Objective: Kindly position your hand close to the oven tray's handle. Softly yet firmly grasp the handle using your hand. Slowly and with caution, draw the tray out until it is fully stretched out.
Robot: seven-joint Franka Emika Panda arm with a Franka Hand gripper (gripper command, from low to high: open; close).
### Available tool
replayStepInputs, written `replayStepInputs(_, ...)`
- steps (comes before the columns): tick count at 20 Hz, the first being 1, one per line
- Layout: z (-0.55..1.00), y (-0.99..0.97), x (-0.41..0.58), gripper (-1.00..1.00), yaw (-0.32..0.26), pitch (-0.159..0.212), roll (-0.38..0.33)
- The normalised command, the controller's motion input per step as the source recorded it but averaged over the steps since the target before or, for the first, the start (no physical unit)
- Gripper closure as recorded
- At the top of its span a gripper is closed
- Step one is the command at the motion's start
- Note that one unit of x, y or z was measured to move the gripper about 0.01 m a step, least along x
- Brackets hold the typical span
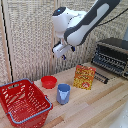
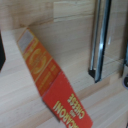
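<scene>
- The wooden table (image 1: 100,107) is carrying a black toaster oven (image 1: 112,55) at its far right corner; the oven tray (image 1: 107,64) is sitting at the oven's front, cut off by the exterior view's right edge.
- The red wire basket (image 1: 22,102) is showing only in the exterior view.
- The macaroni and cheese box (image 2: 52,82) is reading clearly only in the wrist view.
- The handle (image 2: 100,37) is appearing blurred there.
- The hand (image 1: 61,50) is hovering high above the table's middle, well apart from the tray; its jaws are standing open.

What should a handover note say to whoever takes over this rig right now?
End effector: raised above the table, holding nothing; open.
Oven tray: at the black toaster oven's front, on the exterior view's right.
Handle: ungrasped, beside the macaroni box.
Done: nothing yet.
Left: approach the handle, grip it, pull the tray fully out.
</scene>
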Motion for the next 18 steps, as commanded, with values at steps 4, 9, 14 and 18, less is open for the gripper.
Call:
replayStepInputs(4, -0.02, -0.13, -0.030, -1.00, 0.146, 0.000, -0.374)
replayStepInputs(9, -0.03, -0.07, -0.003, -1.00, 0.127, 0.013, -0.375)
replayStepInputs(14, 0.00, -0.15, -0.113, -1.00, 0.083, 0.016, -0.373)
replayStepInputs(18, 0.00, -0.59, -0.250, -1.00, 0.043, -0.014, -0.305)
